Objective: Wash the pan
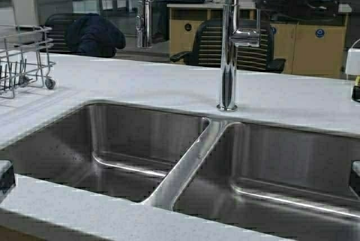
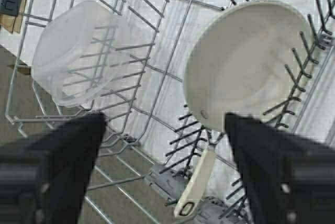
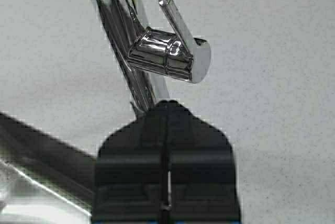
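Left wrist view: left gripper point(image 2: 163, 145) wide open, holding nothing, hovering over the wire dish rack point(image 2: 157, 72).
Rack, one side: clear plastic container point(image 2: 78, 51) lying among the tines.
Pan: cream-white pan point(image 2: 246, 62) propped on edge in the rack tines, handle end with the hole nearest the camera, between the two fingers point(image 2: 63, 156) but not touched.
High view: rack point(image 1: 22, 61) at far left of the white counter point(image 1: 140, 83), double steel sink point(image 1: 185, 162) centre, chrome faucet point(image 1: 228, 44) behind the divider.
Right gripper point(image 3: 167, 130): fingers pressed together, empty, just beside the faucet lever point(image 3: 178, 41); contact probably none, hard to tell.
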Motion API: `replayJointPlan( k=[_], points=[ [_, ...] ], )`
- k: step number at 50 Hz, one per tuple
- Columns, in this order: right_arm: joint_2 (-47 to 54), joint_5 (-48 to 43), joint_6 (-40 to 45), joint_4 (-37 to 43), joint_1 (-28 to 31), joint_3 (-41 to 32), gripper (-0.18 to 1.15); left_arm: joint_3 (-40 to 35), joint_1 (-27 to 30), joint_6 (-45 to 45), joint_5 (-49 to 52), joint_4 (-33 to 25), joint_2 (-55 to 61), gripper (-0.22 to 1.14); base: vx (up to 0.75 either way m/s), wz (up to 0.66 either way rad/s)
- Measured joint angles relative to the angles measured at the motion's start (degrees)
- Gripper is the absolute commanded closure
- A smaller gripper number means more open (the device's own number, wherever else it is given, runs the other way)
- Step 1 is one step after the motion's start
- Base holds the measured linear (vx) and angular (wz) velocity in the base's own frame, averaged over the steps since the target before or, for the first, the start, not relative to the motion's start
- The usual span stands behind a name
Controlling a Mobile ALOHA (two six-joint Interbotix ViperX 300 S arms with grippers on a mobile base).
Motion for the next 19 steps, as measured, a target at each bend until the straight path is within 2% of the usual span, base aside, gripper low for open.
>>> replayJointPlan(
  k=[19],
  points=[
    [0.0,-0.09,0.0,-0.09,0.09,0.0,0.9,0.0,0.09,0.0,0.0,0.18,0.0,-0.09,0.0,0.0]
  ],
)
